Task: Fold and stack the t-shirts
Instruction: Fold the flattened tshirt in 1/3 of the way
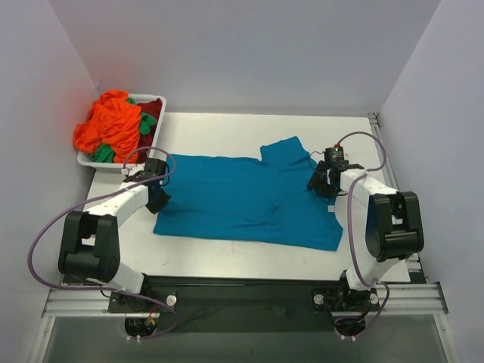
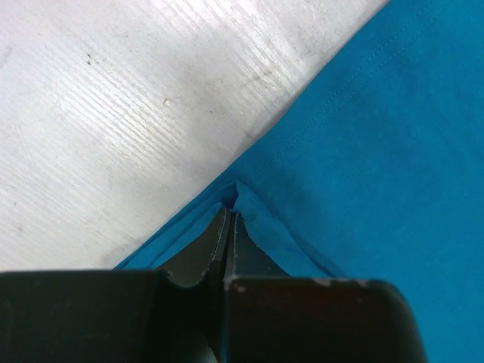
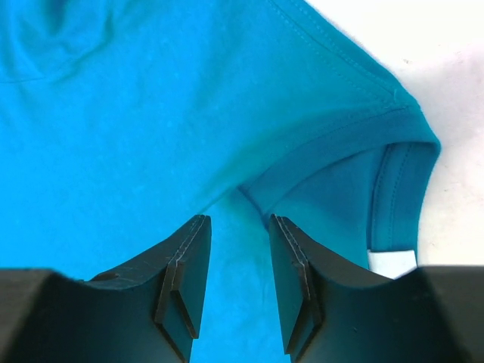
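The teal shirt [image 1: 242,204] lies spread almost flat across the middle of the table [image 1: 219,128], collar toward the right arm. The other shirts [image 1: 110,125], orange, green and dark red, sit heaped in the tray [image 1: 156,99] at the far left corner.

The left gripper [image 2: 229,219] is pressed together on the shirt's edge, with a small peak of cloth pinched between its tips. The right gripper [image 3: 238,227] hangs low over the neck, jaws spread with nothing between them, just beside the ribbed collar [image 3: 340,136].

From where I stand this is thin, light, limp cloth. It will sag and drag on the table, and it won't hold a shape unless 2 points are lifted together. The seams look like the best places to take hold, since the hem and the collar rib are thicker and less likely to slip out. A pinch in mid-panel would probably catch only 1 layer and bunch it.
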`<state>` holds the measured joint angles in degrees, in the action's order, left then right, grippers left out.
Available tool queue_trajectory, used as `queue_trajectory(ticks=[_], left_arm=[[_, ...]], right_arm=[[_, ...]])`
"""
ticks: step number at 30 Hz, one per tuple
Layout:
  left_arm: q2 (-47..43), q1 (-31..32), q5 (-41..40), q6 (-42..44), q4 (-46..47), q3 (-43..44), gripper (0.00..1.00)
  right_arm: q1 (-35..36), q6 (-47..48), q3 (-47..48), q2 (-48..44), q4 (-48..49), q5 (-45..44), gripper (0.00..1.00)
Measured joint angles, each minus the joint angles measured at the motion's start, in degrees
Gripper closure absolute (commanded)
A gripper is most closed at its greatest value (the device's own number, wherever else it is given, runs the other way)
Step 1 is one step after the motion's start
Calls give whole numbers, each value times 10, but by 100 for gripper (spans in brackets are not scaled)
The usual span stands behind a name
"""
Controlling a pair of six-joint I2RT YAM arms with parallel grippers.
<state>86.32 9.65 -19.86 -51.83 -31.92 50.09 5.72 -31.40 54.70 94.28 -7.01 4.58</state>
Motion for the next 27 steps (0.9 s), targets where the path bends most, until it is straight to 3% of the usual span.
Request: queue_trajectory(ticks=[8, 14, 15, 19, 27], left_arm=[[8, 0, 6, 0, 2, 0, 100], [9, 0, 8, 1, 5, 0, 100], [9, 0, 8, 1, 5, 0, 100], [9, 0, 9, 3, 6, 0, 100], [9, 0, 9, 7, 6, 0, 100]], right_arm=[[5, 1, 1, 36, 0, 2, 67], [8, 1, 2, 38, 4, 6, 81], [8, 0, 2, 38, 4, 8, 88], [8, 0, 2, 38, 4, 12, 100], [7, 0, 2, 16, -3, 12, 100]])
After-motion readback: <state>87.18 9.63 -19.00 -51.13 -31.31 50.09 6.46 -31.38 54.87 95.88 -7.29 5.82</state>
